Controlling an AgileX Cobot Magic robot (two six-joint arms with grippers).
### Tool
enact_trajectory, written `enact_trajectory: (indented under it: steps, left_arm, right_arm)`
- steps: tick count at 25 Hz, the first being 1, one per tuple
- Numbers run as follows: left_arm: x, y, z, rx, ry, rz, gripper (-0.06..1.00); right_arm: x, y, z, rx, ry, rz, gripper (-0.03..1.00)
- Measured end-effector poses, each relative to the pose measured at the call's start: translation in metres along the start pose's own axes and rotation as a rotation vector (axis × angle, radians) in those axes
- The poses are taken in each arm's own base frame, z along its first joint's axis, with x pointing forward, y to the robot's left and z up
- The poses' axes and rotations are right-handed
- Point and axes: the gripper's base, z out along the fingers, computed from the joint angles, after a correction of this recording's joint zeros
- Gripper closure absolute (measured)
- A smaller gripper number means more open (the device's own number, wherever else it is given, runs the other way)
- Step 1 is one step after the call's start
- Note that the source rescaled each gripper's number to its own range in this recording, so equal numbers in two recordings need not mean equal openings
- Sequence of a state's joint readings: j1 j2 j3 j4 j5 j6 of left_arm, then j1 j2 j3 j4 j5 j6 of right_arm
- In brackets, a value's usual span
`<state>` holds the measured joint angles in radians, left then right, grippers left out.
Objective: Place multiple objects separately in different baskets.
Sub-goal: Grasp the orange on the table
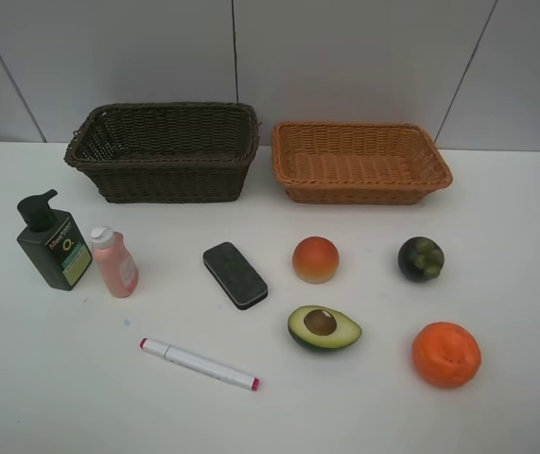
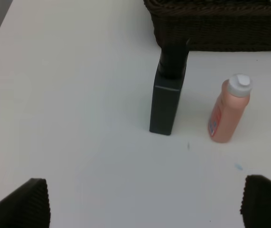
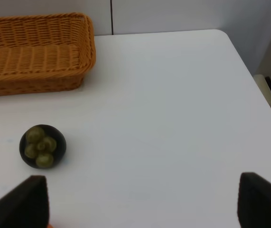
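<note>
Jaws wide, mangosteen [image 3: 42, 146] ahead, apart

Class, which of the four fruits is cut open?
The halved avocado, showing its brown pit; the peach, mangosteen and orange are whole.

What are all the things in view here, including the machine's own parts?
dark basket: one, dark brown, back left
light basket: one, orange-tan, back right
pump bottle: one, dark green, far left, upright
small bottle: one, pink, white cap, beside the pump bottle
eraser block: one, black, centre
marker: one, white with red tips, front left, lying flat
peach: one, red-orange, right of the eraser block
mangosteen: one, dark, right of the peach
avocado half: one, green, in front of the peach
orange: one, orange, front right
table: one, white, under everything
left gripper: one, black, open, over the table near the bottles
right gripper: one, black, open, near the mangosteen
</note>
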<state>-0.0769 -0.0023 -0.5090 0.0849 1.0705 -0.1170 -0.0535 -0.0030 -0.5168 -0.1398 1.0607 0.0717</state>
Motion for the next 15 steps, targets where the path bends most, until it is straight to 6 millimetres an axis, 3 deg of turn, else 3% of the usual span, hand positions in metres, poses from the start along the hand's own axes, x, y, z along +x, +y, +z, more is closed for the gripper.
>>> enact_trajectory:
  steps: [7, 12, 15]
  left_arm:
    - [0.0, 0.0, 0.0, 0.0, 0.0, 0.0, -0.06]
    - [0.0, 0.0, 0.0, 0.0, 0.0, 0.0, -0.06]
    - [0.0, 0.0, 0.0, 0.0, 0.0, 0.0, -0.06]
  right_arm:
    - [-0.007, 0.0, 0.001, 0.0, 0.018, -0.002, -0.03]
    - [-0.049, 0.003, 0.02, -0.003, 0.171, -0.017, -0.03]
    - [-0.077, 0.008, 0.05, -0.014, 0.341, -0.025, -0.03]
